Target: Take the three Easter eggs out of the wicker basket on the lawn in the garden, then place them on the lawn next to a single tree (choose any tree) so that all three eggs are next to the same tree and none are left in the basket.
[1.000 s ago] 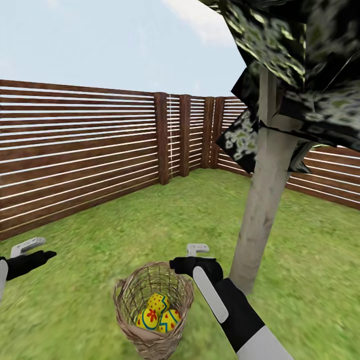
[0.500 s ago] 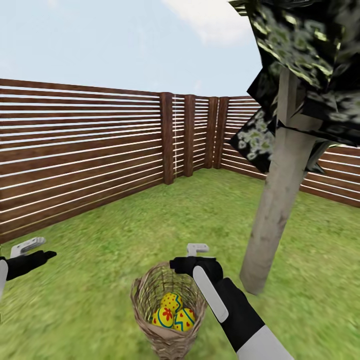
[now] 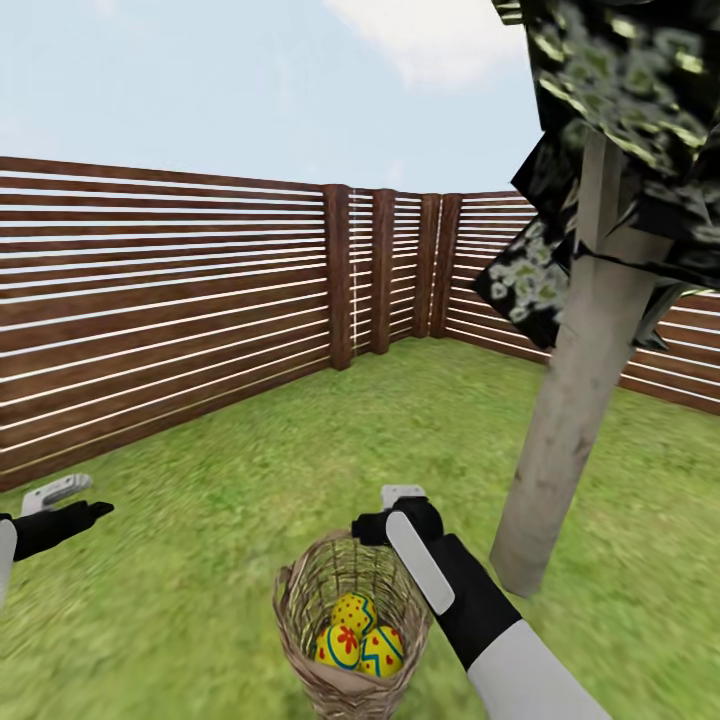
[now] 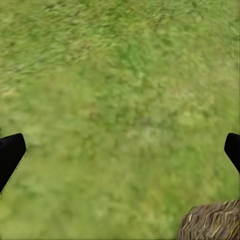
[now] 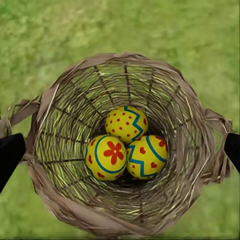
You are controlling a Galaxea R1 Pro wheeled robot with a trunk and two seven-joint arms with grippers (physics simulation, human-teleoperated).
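Eggs (image 5: 123, 149) (all three) lie in the basket (image 5: 60, 205) on the lawn (image 3: 250, 470), near the tree (image 3: 570, 420). Right hand (image 5: 120, 150) hangs above it, fingers apart; left hand (image 4: 120, 155), likewise apart, hangs over grass.

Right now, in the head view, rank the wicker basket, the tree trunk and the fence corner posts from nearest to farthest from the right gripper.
1. The wicker basket: directly below the right gripper, its rim just under it.
2. The tree trunk: to the gripper's right, its base on the lawn.
3. The fence corner posts: far ahead, at the garden's back.
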